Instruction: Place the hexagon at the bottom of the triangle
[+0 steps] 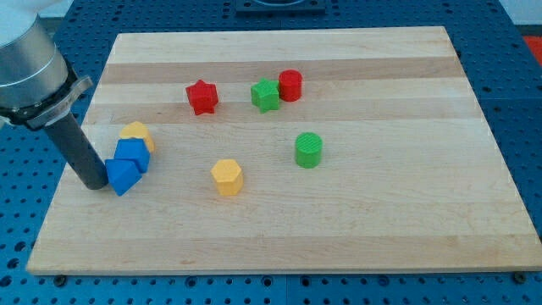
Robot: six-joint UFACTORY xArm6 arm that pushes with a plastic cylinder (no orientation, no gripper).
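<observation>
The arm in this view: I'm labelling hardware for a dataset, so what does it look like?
A thick grey cylindrical arm with a silver metal bracket at its lower edge, ending in a straight, dark, matte rod. My tip is plain and blunt; no cables or markings show.

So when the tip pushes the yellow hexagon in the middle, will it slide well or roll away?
The yellow hexagon probably slides rather than rolls: it sits on a flat face on the smooth wooden board. An off-centre push on its angled sides would likely turn it. My tip is beside the blue blocks.
</observation>
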